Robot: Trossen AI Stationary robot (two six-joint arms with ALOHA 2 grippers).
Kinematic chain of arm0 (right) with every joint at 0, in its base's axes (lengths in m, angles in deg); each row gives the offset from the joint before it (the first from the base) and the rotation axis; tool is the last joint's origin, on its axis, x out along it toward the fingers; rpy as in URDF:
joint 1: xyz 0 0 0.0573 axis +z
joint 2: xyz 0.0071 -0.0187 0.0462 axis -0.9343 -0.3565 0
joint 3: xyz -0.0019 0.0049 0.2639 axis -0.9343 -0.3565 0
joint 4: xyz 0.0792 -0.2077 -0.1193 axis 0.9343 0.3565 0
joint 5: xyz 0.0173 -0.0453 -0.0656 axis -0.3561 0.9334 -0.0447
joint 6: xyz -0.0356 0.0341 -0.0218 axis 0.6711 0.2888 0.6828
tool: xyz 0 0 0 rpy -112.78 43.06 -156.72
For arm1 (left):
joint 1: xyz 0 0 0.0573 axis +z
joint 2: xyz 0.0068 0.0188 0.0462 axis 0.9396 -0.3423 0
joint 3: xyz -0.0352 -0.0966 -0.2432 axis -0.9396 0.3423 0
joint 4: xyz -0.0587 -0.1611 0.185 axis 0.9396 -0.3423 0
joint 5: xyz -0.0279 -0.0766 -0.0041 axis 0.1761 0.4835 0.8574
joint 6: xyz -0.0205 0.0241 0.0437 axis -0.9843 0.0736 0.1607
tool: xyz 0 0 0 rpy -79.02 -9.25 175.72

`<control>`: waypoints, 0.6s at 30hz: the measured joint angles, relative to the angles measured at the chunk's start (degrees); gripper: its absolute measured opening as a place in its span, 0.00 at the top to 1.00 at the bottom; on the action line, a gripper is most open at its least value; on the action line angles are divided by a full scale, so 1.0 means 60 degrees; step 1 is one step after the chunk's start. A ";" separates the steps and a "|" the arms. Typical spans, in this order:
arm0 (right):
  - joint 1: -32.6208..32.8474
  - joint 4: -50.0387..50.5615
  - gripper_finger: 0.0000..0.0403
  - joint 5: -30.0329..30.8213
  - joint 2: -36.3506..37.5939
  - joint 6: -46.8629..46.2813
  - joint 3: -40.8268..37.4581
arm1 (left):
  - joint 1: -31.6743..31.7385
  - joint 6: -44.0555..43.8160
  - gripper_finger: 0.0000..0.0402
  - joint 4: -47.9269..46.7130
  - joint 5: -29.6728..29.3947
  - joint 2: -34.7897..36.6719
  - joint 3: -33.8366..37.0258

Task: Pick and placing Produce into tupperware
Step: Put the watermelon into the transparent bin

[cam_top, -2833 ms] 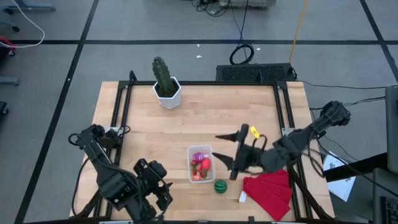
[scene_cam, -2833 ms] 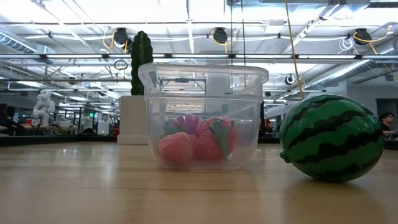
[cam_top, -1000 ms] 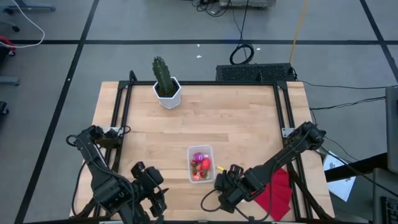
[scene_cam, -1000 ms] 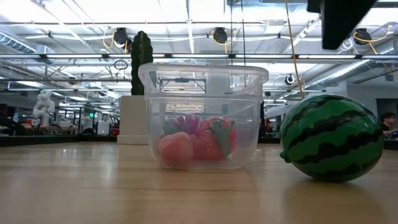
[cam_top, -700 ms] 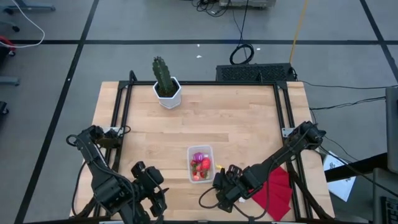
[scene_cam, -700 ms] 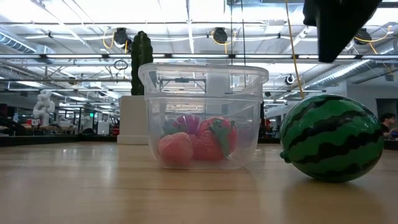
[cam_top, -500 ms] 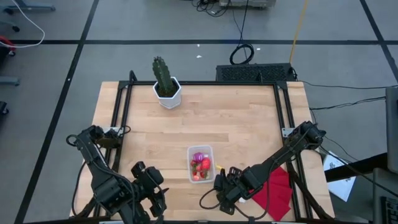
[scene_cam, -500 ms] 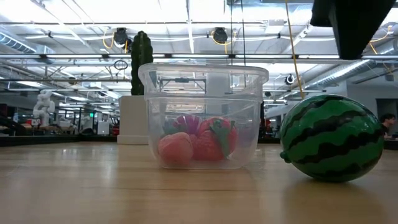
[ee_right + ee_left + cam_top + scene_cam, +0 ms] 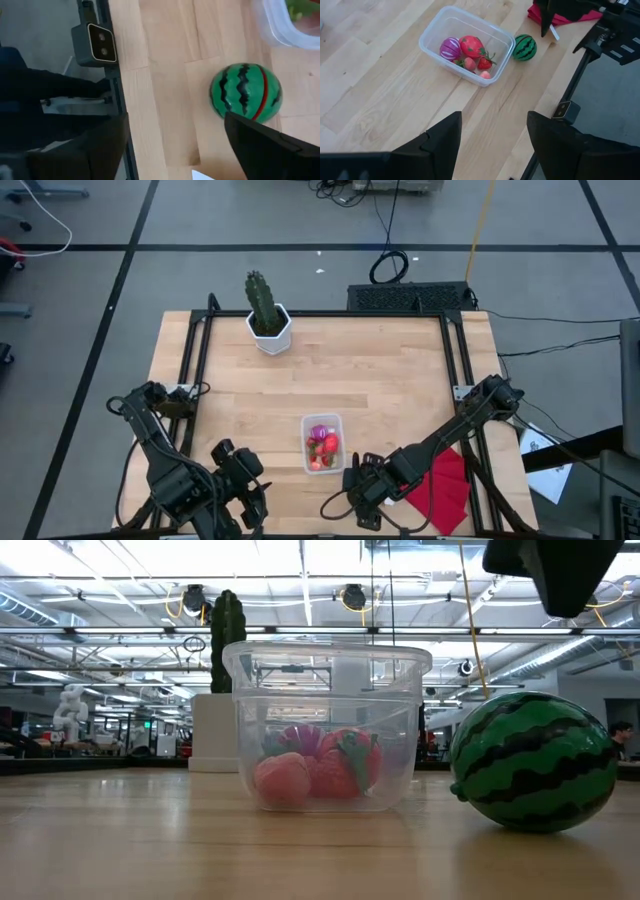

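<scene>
The clear tupperware [image 9: 323, 443] [image 9: 325, 725] [image 9: 467, 45] stands on the wooden table near its near edge. Inside lie a purple piece [image 9: 451, 48], red strawberry-like pieces [image 9: 472, 46] and small pink bits [image 9: 470, 63]. The green striped ball [image 9: 530, 760] [image 9: 525, 47] [image 9: 245, 92] rests on the table just right of the tupperware. In the high view my right gripper [image 9: 360, 486] hides it. My right gripper [image 9: 175, 150] hovers open above the ball, clear of it, and shows at the top of the low view [image 9: 560, 575]. My left gripper [image 9: 240, 472] [image 9: 495, 145] waits open over the near left corner.
A red folded cloth [image 9: 445, 485] [image 9: 560, 17] lies at the near right corner, beside the right arm. A cactus in a white pot [image 9: 267, 315] stands at the far left. A small grey camera box [image 9: 97, 45] sits on the table's frame near the ball.
My right gripper has come down low over the green striped ball, moving toward the table's near edge. In the low view it has come into sight at the top. The ball and the tupperware have kept still.
</scene>
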 joint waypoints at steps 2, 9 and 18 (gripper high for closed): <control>0.0000 -0.0021 0.16 -0.0011 0.0000 0.0130 0.0000 | 0.0000 -0.0011 0.43 -0.0001 0.0000 0.0000 0.0000; -0.0039 -0.0031 0.02 -0.0229 0.0000 0.0333 0.0000 | 0.0000 -0.0037 0.43 -0.0001 -0.0077 0.0000 0.0000; -0.0235 -0.0043 0.01 -0.0526 0.0000 0.0592 0.0000 | 0.0000 -0.0051 0.43 -0.0001 -0.0084 0.0000 0.0000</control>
